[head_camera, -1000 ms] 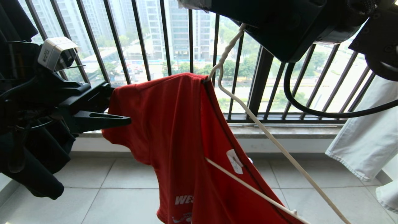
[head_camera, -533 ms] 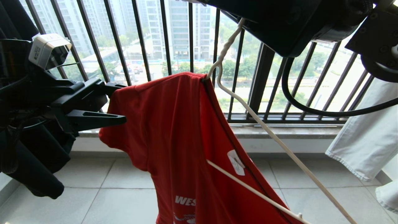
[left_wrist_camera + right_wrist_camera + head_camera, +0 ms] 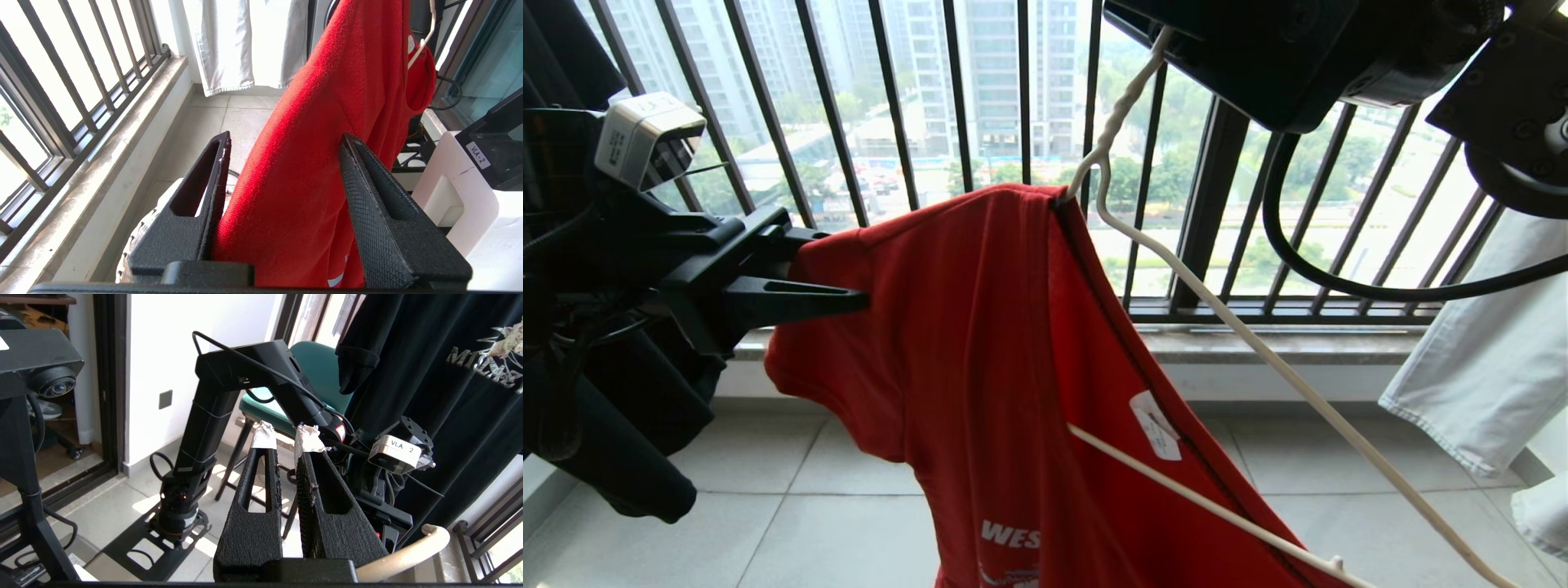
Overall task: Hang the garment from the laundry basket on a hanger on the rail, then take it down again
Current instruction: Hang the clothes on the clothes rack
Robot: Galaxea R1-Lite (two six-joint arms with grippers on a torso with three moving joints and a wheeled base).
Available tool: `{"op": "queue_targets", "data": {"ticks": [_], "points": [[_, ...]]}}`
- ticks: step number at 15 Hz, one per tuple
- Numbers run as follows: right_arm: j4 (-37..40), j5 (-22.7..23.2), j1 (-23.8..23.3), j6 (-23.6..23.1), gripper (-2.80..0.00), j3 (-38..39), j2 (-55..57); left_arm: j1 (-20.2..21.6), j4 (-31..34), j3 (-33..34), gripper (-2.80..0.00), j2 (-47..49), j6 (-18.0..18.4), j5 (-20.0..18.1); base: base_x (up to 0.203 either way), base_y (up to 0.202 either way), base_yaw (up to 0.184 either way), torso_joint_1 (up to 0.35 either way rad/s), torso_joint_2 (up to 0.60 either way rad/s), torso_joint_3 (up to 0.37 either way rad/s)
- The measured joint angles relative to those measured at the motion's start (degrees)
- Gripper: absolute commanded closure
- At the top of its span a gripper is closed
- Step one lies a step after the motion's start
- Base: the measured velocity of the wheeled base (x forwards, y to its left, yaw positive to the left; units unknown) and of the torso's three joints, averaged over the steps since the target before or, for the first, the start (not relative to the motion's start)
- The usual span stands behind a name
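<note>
Head view: the garment, a red T-shirt with "WES" lettering low down, hangs on the hanger, collar slid toward the neck so one slim arm is bare and slopes down to the right. The hanger's hook runs up behind the right arm's black housing at the top edge; no rail in sight. The left gripper sits at the shirt's left shoulder/sleeve, fingers either side of the fabric edge. White garment hangs at right, railing behind. Left wrist view: the shoulder fold lies between the left gripper's fingers, jaws partly spread with a gap showing at the textured finger, so no firm pinch yet by my read. A bit of whitish basket weave, probably the laundry basket, peeks below. Right wrist view: the right gripper has its taped tips pressed nearly together with nothing visible between them there; only the hook's cream, rounded end is seen in this view, so I can't tell what it bears on. Black T-shirt and that hook end sit beside it. Risk: if the left jaws catch only the thin edge, a pull would slip off or tilt the lopsided hanger, and the shirt could slide down the bare arm to the floor.
</note>
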Motion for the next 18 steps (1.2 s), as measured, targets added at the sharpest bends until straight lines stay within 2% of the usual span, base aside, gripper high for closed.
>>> {"op": "queue_targets", "data": {"ticks": [8, 11, 12, 18], "points": [[0.42, -6.36, 0.02, 0.51, 0.00, -0.33, -0.24, 0.10, -0.11, 0.35, 0.00, -0.26, -0.05, -0.07, 0.000, 0.000, 0.000, 0.000, 0.00, 0.000], [0.43, -7.25, 0.05, 0.82, 0.00, -0.33, -0.44, 0.07, -0.13, 0.38, 0.00, -0.28, -0.05, -0.02, 0.000, 0.000, 0.000, 0.000, 0.00, 0.000], [0.40, -7.46, 0.05, 0.84, -2.80, -0.30, -0.46, 0.10, -0.13, 0.38, 0.00, -0.26, -0.02, -0.04, 0.000, 0.000, 0.000, 0.000, 0.00, 0.000], [1.37, -8.98, -0.48, 1.11, -2.80, 0.93, -0.99, 1.09, -0.16, 0.21, 0.00, -0.15, -0.02, 0.01, 0.000, 0.000, 0.000, 0.000, 0.00, 0.000]]}}
